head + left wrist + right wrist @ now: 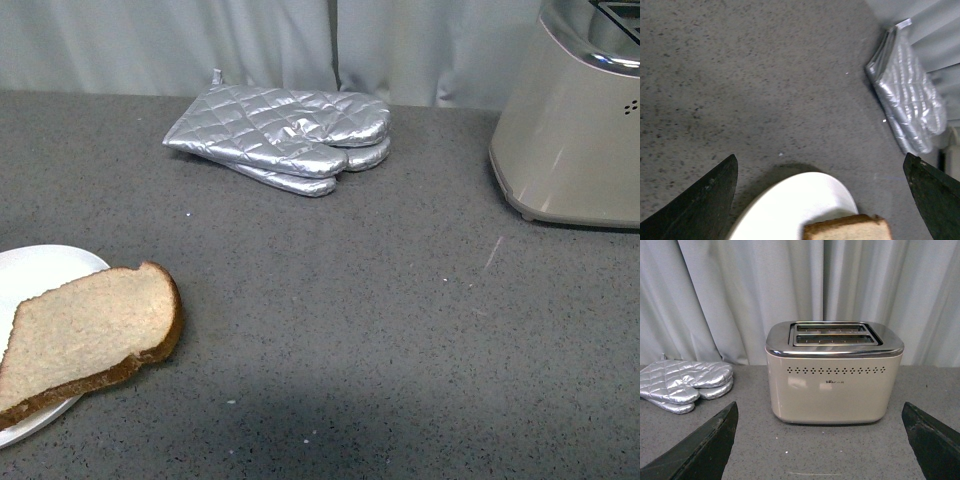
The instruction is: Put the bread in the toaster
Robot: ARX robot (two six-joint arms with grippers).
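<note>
The bread [85,335], a light-brown slice with a darker crust, lies half on a round white plate [40,265] at the front left, overhanging its right rim. The beige toaster [575,130] stands at the back right; in the right wrist view the toaster [834,375] faces me with two empty slots in its chrome top. My left gripper [822,197] is open above the plate [795,205], with nothing between its fingers. My right gripper [820,440] is open and empty, short of the toaster. Neither gripper shows in the front view.
Two silver quilted oven mitts [285,135] lie stacked at the back centre, also in the left wrist view [910,100] and right wrist view [685,385]. Grey speckled counter [380,330] spans the scene. A pale curtain [740,290] hangs behind.
</note>
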